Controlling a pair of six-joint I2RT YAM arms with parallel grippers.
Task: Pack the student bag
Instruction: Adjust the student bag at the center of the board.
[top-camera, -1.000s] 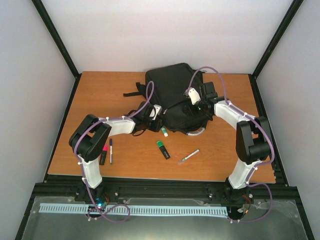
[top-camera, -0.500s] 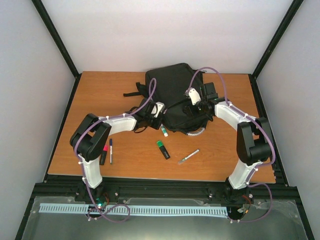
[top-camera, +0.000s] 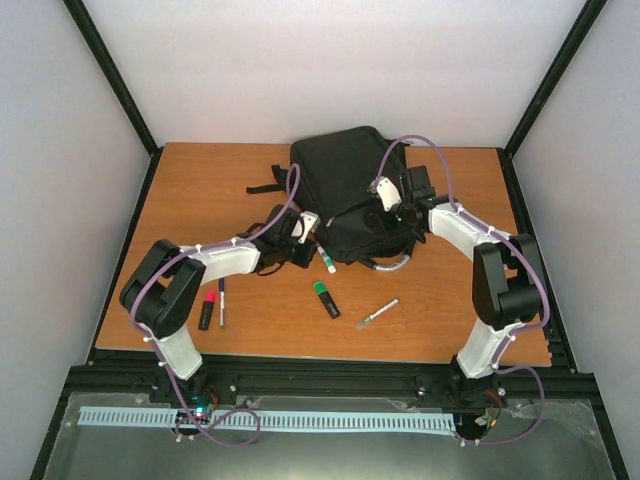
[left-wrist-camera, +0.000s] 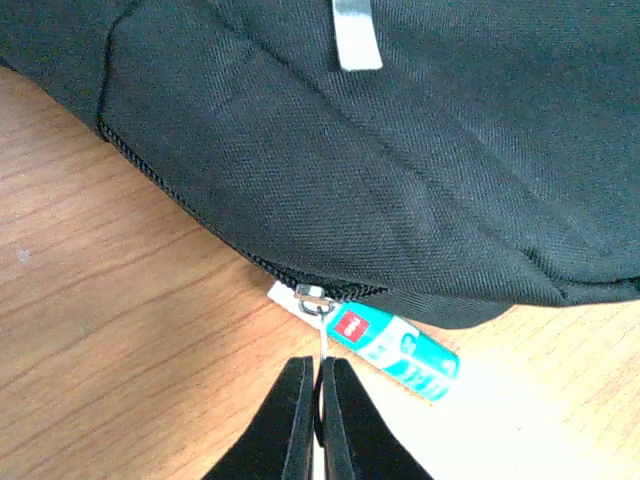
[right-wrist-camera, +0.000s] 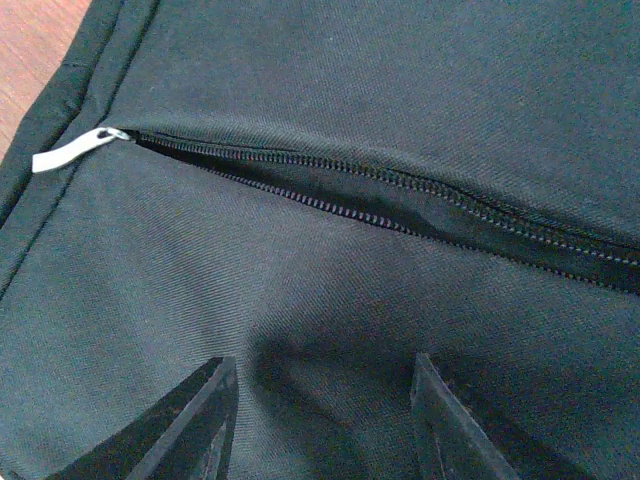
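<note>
Black woven fabric: the student bag (top-camera: 345, 185), a big strapped backpack, lies on the wooden surface (top-camera: 200, 200). At its near edge the left end effector (left-wrist-camera: 320, 385) pinches the thin silver zip pull (left-wrist-camera: 313, 300); I'd draw it straight along the seam. Above its gaping zip (right-wrist-camera: 400, 205) the right end effector (right-wrist-camera: 320, 375) hangs spread.

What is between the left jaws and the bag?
The thin zip pull, pinched in the shut jaws, runs up to the bag; the left wrist view shows it.
</note>
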